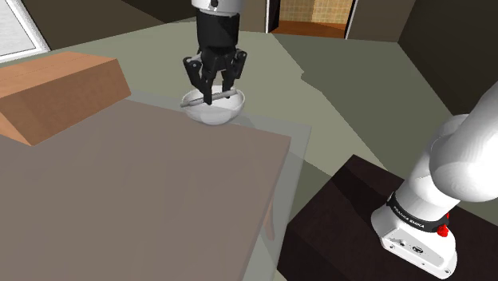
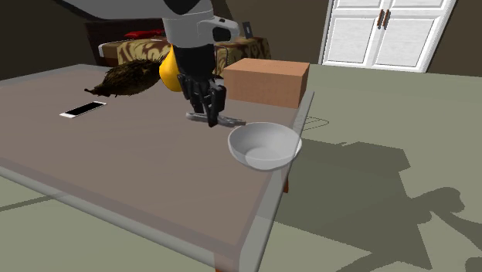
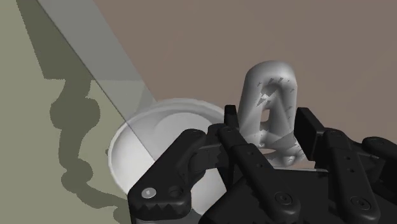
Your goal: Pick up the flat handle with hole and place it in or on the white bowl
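Note:
The flat handle with hole (image 3: 270, 95) is pale grey with a rounded end, and it is clasped between my black fingers (image 3: 230, 121). My gripper (image 1: 214, 86) hangs shut on the handle (image 1: 209, 99), just over the near rim of the white bowl (image 1: 217, 114). In the second exterior view the gripper (image 2: 208, 110) holds the handle (image 2: 222, 120) level above the table, just left of the bowl (image 2: 264, 147), with the handle's end reaching toward the rim. The bowl (image 3: 153, 140) stands close to the table's edge and looks empty.
A brown cardboard box (image 2: 266, 81) stands behind the bowl near the same table edge. A black-faced phone with a white edge (image 2: 83, 110), a yellow object (image 2: 170, 73) and a dark furry thing (image 2: 127, 77) lie further along the table (image 2: 139, 162). My dark stand (image 1: 343, 215) sits beside it.

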